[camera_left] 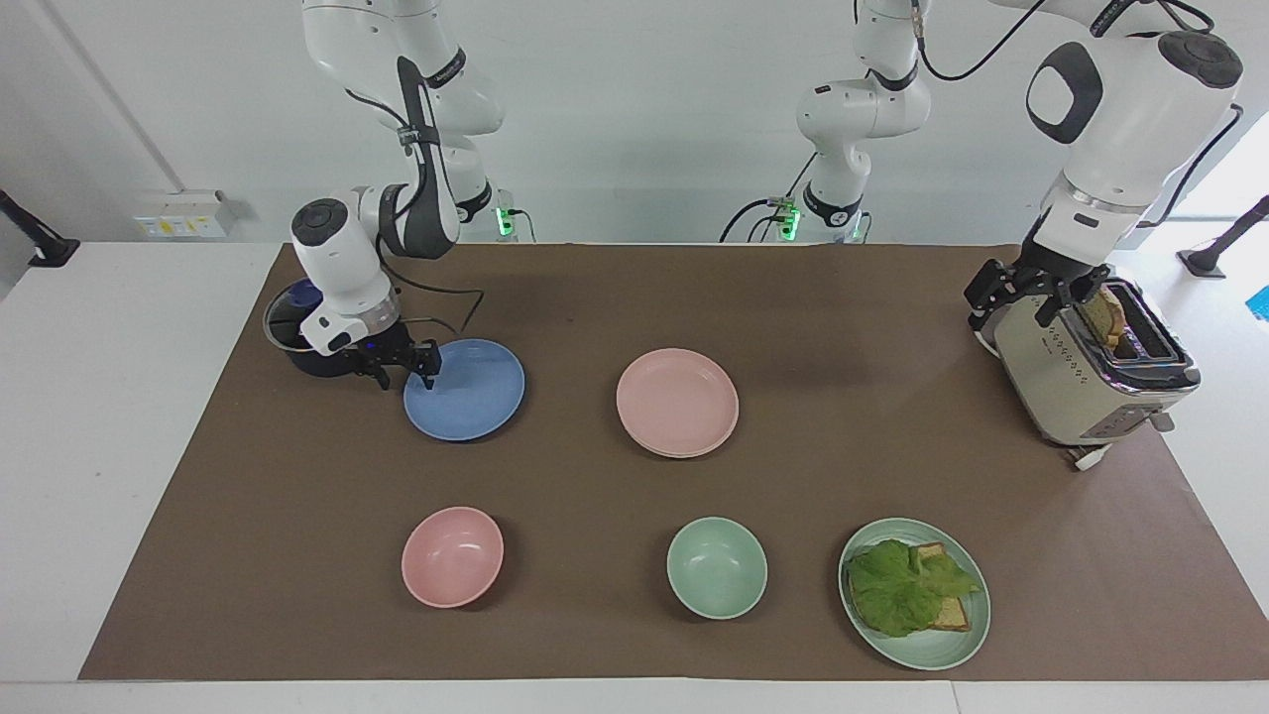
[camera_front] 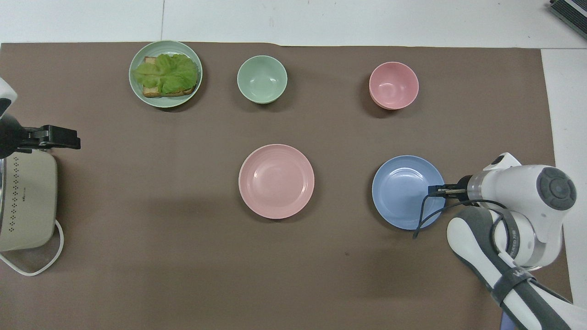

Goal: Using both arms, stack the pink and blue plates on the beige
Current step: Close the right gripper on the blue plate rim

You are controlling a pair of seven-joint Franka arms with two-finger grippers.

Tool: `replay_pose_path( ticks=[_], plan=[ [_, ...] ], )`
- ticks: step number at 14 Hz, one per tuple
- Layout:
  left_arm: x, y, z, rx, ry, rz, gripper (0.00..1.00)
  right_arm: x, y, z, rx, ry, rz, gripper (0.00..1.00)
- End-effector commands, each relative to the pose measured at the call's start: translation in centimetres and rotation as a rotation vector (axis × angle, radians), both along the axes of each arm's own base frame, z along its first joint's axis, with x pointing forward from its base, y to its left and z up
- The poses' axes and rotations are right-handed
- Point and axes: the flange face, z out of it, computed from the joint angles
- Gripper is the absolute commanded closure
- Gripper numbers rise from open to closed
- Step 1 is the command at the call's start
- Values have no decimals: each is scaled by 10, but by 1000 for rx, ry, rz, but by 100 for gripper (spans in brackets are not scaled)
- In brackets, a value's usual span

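Observation:
The blue plate (camera_left: pixel 464 389) (camera_front: pixel 407 191) lies flat on the brown mat toward the right arm's end. My right gripper (camera_left: pixel 406 377) (camera_front: pixel 434 189) is low at the plate's rim beside the dark pot. It is open, with one finger over the plate and the other outside the rim. The pink plate (camera_left: pixel 677 402) (camera_front: pixel 276 181) sits mid-table. No second rim shows under its edge, and no beige plate is seen. My left gripper (camera_left: pixel 1016 305) (camera_front: pixel 69 138) waits open above the toaster, holding nothing.
A cream toaster (camera_left: pixel 1081 392) (camera_front: pixel 25 201) with bread in a slot stands at the left arm's end. A dark pot (camera_left: pixel 288 342) sits by the right gripper. Farther from the robots are a pink bowl (camera_left: pixel 452 555), a green bowl (camera_left: pixel 716 567) and a green plate (camera_left: pixel 977 635) with lettuce and toast.

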Motion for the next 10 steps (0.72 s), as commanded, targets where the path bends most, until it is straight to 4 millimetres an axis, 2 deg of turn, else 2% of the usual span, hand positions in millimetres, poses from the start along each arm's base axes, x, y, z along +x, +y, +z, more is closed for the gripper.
replay_pose_path(
  ticks=[1,4,5,6,7,10],
  plan=[
    [-2,3,1,17,10,-11,0,-1,-5,-4,23,-13,5,36],
    [-2,3,1,17,10,-11,0,-2,-5,-5,25,-9,1,67],
    [-2,3,1,17,10,-11,0,-2,-5,-4,27,-7,-1,82],
    [-2,3,1,17,10,-11,0,-2,-5,-5,37,-6,-13,93],
    [-2,3,1,17,10,-11,0,-2,-5,-5,46,-5,-24,100],
    [-2,3,1,17,10,-11,0,0,-3,-1,69,-11,-47,100]
  ],
)
